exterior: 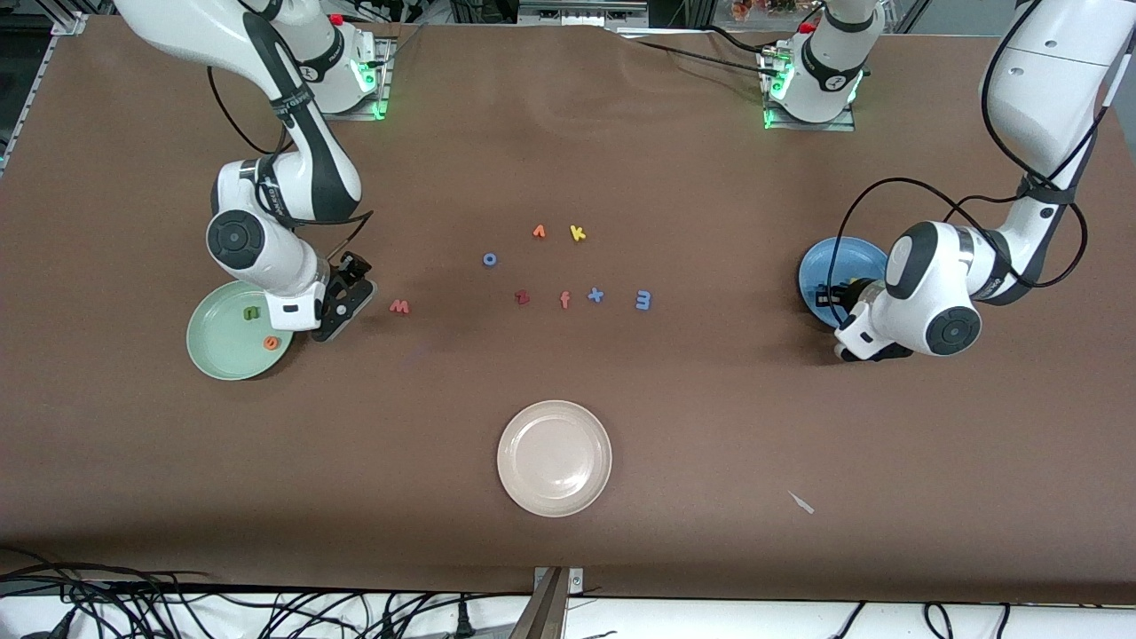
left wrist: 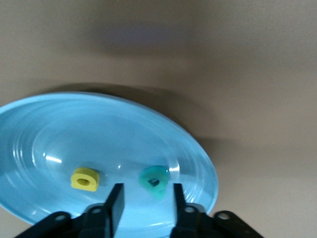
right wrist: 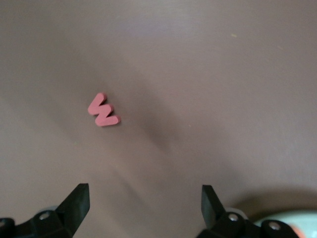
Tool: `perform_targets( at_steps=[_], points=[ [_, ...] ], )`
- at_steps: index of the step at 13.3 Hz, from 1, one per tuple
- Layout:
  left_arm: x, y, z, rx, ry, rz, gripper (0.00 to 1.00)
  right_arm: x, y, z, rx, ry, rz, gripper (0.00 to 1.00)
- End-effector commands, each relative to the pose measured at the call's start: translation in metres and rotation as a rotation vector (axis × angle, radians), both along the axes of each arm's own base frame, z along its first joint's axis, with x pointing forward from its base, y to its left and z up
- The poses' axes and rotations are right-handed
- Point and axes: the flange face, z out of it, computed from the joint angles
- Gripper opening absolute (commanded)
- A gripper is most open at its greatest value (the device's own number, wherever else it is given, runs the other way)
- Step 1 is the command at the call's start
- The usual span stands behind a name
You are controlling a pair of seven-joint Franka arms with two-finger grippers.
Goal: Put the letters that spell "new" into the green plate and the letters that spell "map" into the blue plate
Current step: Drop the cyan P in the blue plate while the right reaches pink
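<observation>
The green plate (exterior: 213, 351) holds the green "n" (exterior: 252, 312) and the orange "e" (exterior: 272, 342). The pinkish-red "w" (exterior: 400, 307) (right wrist: 103, 111) lies on the table beside it. My right gripper (exterior: 346, 300) (right wrist: 144, 188) hangs open and empty between that plate and the "w". The blue plate (exterior: 830, 259) (left wrist: 74, 129) holds the yellow "a" (left wrist: 85, 179) and the teal "p" (left wrist: 155, 181). My left gripper (exterior: 832, 298) (left wrist: 147, 188) is low over it, open, and the "p" lies free just past its fingertips. The blue "m" (exterior: 643, 301) lies mid-table.
A cream-white plate (exterior: 555, 457) sits nearer the front camera. Loose mid-table letters are an orange "v" (exterior: 539, 232), yellow "k" (exterior: 578, 233), blue "o" (exterior: 489, 259), dark red "z" (exterior: 522, 297), orange "f" (exterior: 564, 300) and blue "x" (exterior: 595, 295). A white scrap (exterior: 801, 502) lies near the front.
</observation>
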Motion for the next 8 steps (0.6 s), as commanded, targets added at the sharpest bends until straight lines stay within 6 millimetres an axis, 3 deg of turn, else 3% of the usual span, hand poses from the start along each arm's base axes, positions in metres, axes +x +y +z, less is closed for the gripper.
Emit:
perform_targets(
  at_steps=[1,2,5,8],
  points=[
    [0.002,0.0,0.026,0.011,-0.028,-0.023,1.0,-0.007,0.018,-0.008,0.016,-0.02,0.17,1.0],
    [0.005,-0.007,0.042,0.017,-0.049,-0.019,1.0,-0.009,0.023,-0.009,0.019,-0.027,0.194,1.0],
    [0.01,-0.078,0.08,0.044,-0.111,0.053,1.0,-0.021,0.054,-0.015,0.03,-0.08,0.256,1.0],
    [0.008,-0.149,0.085,0.072,-0.176,0.223,1.0,-0.028,0.069,-0.021,0.032,-0.098,0.317,1.0]
  ],
)
